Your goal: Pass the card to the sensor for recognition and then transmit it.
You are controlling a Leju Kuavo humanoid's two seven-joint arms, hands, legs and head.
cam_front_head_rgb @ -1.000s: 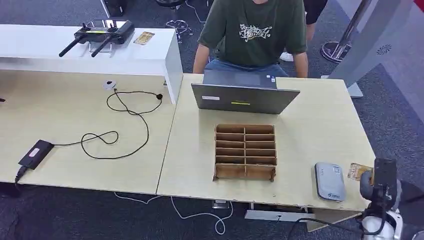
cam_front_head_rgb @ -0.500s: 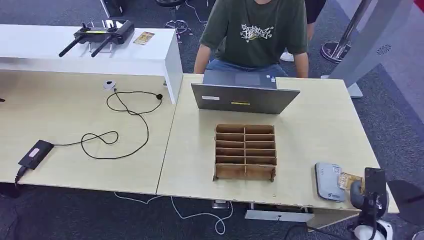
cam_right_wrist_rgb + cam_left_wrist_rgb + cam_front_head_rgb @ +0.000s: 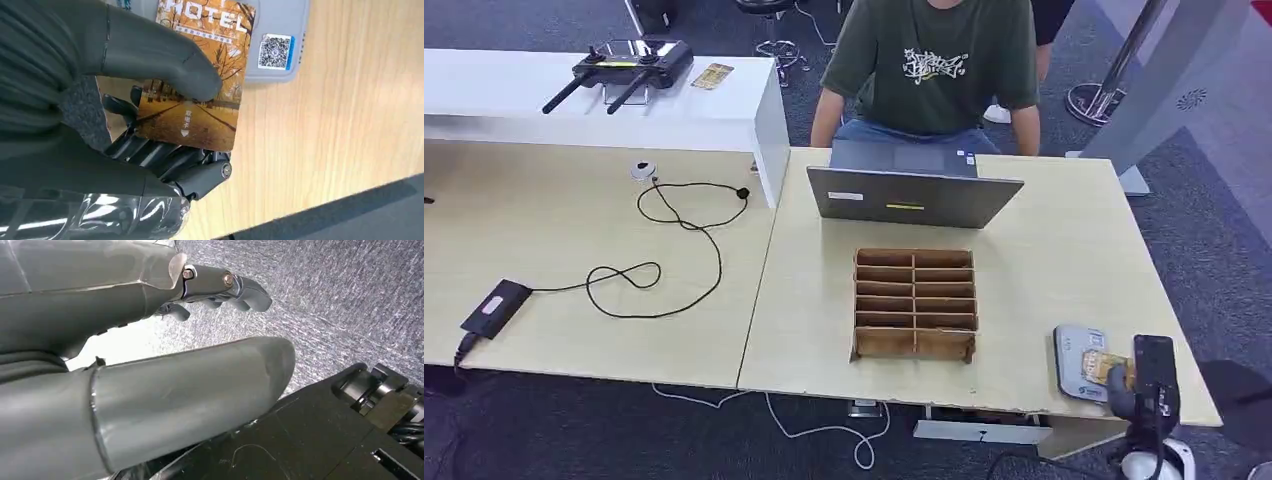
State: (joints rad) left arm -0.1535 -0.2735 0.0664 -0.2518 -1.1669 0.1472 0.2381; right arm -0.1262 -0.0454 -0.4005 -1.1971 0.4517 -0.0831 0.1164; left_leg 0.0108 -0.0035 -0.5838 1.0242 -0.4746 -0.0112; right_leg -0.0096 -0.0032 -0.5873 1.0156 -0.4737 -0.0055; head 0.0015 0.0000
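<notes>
Two pale wooden tables (image 3: 1064,250) filled most of the head view, pushed together side by side, with a white raised counter (image 3: 594,100) along the upper left. A person in a dark green T-shirt (image 3: 929,60) sat at the top centre, behind a grey laptop (image 3: 914,195) that stood open on the right-hand table. In front of the laptop, near the middle of the frame, sat a brown wooden rack (image 3: 914,303) divided into two columns of slots. On the left table a black cable (image 3: 674,250) looped across the surface to a small black box (image 3: 494,305) at the left edge. A black controller with two antennas (image 3: 624,68) lay on the white counter. Down in the lower right corner of the head view, the grey sensor (image 3: 1080,362) lay flat near the table's front edge, and the right hand (image 3: 1129,385) held the card (image 3: 1101,367) over it. In the right wrist view the right hand (image 3: 125,100) pinched the orange card (image 3: 200,85), printed with autumn trees, between its thick thumb on top and the dark fingers (image 3: 165,160) beneath, the card's far end overlapping the sensor (image 3: 280,35); whether card and sensor touched I could not tell. The left hand (image 3: 165,355) hung over grey carpet with its fingers (image 3: 235,287) apart from the thumb, holding nothing.
</notes>
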